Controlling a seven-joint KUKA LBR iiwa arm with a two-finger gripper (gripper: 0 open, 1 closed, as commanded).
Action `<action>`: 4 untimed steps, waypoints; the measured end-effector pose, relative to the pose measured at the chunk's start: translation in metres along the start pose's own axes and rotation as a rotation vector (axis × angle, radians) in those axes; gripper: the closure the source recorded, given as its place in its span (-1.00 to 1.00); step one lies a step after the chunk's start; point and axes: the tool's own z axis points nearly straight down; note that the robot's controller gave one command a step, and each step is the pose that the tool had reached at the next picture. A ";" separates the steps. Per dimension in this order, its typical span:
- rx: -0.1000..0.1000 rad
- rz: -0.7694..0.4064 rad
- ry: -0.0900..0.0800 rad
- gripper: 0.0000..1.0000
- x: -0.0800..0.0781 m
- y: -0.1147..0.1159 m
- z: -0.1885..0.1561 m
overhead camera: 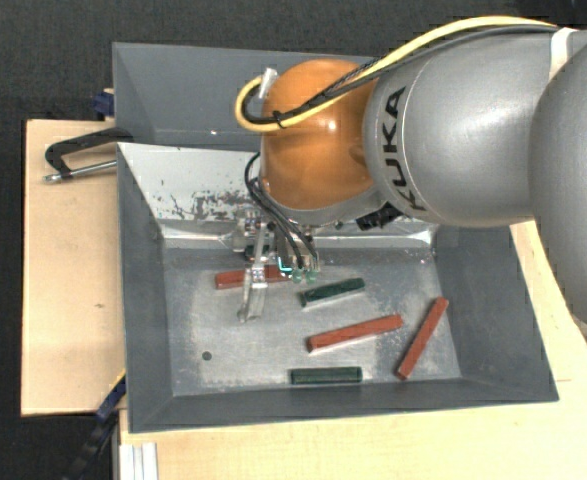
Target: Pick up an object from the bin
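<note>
Foremost, uppermost in the scene: grey arm (493, 118), lettered KUKA, entering from the right and covering the right rear corner of the bin. An orange cover (313, 143) is fixed at its wrist. A yellow cable (443, 36) loops over the cover and runs along the arm.

Hand (252, 296): hangs below the orange cover, low over the left rear part of the bin floor. Whether it is spread or pressed together cannot be told.

Grey metal bin (141, 288): sloped walls, flat floor, scuffed marks on the rear wall.

Contents, all lying flat on the floor:
- Short red bar (230, 280), left rear, roughly level. Its right end is hidden behind the hand, which stands directly at it; whether they touch cannot be told.
- Upper dark green bar (331, 291), just right of the hand, slightly tilted.
- Long red bar (354, 334), mid-floor, rising toward the right, near the upper dark green bar but apart from it.
- Slanted red bar (420, 339), steeply angled, near the right wall, close to the long red bar's right end without touching.
- Lower dark green bar (325, 375), level, along the front wall.
- Small dark speck (206, 357), front left; kind unclear.
</note>
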 end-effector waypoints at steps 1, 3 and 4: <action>-0.002 0.002 -0.008 -1.00 -0.002 -0.001 -0.005; -0.002 0.032 -0.014 -1.00 -0.056 -0.064 0.025; -0.001 0.029 -0.003 -1.00 -0.055 -0.057 0.074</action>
